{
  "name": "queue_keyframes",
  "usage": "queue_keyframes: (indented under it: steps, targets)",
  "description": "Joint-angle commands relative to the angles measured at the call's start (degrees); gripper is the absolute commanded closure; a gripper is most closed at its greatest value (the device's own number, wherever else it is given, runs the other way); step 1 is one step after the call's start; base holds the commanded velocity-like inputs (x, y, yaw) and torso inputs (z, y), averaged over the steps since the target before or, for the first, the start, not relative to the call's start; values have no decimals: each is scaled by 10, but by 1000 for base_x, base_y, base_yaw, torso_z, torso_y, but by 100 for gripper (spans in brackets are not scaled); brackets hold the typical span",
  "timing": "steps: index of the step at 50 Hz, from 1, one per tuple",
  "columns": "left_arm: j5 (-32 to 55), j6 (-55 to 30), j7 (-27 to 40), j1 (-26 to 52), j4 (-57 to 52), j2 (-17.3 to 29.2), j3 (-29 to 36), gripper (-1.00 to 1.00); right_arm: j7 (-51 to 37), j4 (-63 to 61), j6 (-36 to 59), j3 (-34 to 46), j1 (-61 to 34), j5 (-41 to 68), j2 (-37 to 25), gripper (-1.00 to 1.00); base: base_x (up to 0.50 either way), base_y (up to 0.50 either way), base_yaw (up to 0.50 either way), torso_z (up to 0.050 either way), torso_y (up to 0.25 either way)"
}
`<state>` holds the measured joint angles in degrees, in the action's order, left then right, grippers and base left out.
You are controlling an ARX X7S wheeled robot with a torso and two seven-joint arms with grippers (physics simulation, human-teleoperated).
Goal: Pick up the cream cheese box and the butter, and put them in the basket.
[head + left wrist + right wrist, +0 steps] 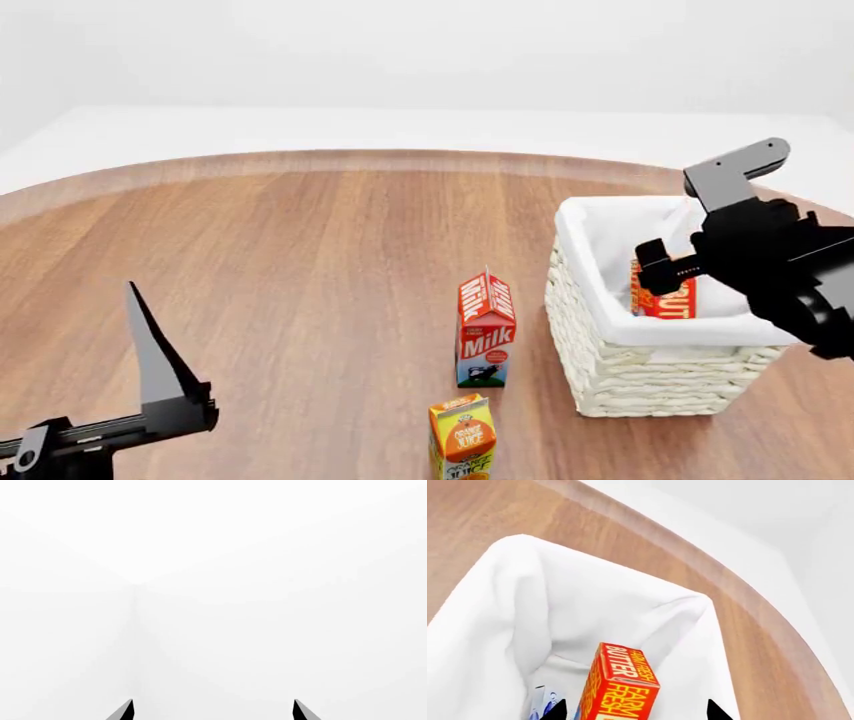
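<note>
nearest my head camera, the left gripper (94,420) hung low over the table (294,260), its fingers spread wide on nothing. my right gripper (635,711) hovered above the basket (627,375), fingers apart. the butter (617,687) stood tilted inside against the white liner, and the cream cheese box (540,705) lay partly hidden beside it. 2 cartons, milk (486,330) and orange juice (463,437), stood just left of the basket.
</note>
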<state>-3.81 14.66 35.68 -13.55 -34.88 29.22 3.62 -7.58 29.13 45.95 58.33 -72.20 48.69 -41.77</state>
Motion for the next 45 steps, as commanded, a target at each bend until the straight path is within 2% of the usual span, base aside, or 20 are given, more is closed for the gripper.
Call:
queue_keyframes:
  steps: [1,4,7,13,22,25,29,33,36,40,42,43,45]
  targets:
    - [-4,3,-11,-2,0,-12,-15,-100,-35,-171,28,-47,19,47,-63,-100,0,0,0,0,0]
    - [-3,3,-11,-2,-1,-11,-15,-100,-61,-256,37,-61,34,76,-103,-100,0,0,0,0,0]
    - [-5,2,-11,-3,-3,-11,-14,-100,-112,-377,38,-91,55,122,-168,-100,0,0,0,0,3]
    - [-6,3,-10,-5,-7,-11,-15,-100,-173,-527,12,-134,91,196,-270,-100,0,0,0,0,0]
    - [-8,0,-10,-7,-14,-10,-16,-100,-227,-642,-58,-163,131,249,-383,-100,0,0,0,0,0]
    - [-8,-3,-9,-8,-20,-9,-17,-100,-252,-699,-128,-166,153,267,-438,-100,0,0,0,0,0]
    - [-9,-6,-9,-10,-26,-9,-19,-100,-301,-749,-220,-161,165,280,-482,-100,0,0,0,0,0]
    - [-9,-10,-9,-12,-34,-8,-21,-100,-384,-787,-322,-129,198,252,-482,-100,0,0,0,0,0]
    - [-12,-16,-10,-12,-47,-7,-20,-100,-405,-786,-399,-97,231,200,-482,-100,0,0,0,0,0]
    - [-19,-47,-20,4,-82,-7,-13,-100,-443,-765,-562,-42,288,122,-479,-100,0,0,0,0,0]
    - [-21,-63,-24,13,-100,-6,-12,-100,-467,-766,-594,-35,296,75,-471,-100,0,0,0,0,0]
    - [-26,-77,-28,21,-118,-5,-10,-100,-484,-765,-650,-34,301,49,-466,-100,0,0,0,0,0]
    - [-34,-91,-32,29,-138,-5,-8,-100,-514,-766,-692,-33,305,20,-467,-100,0,0,0,0,0]
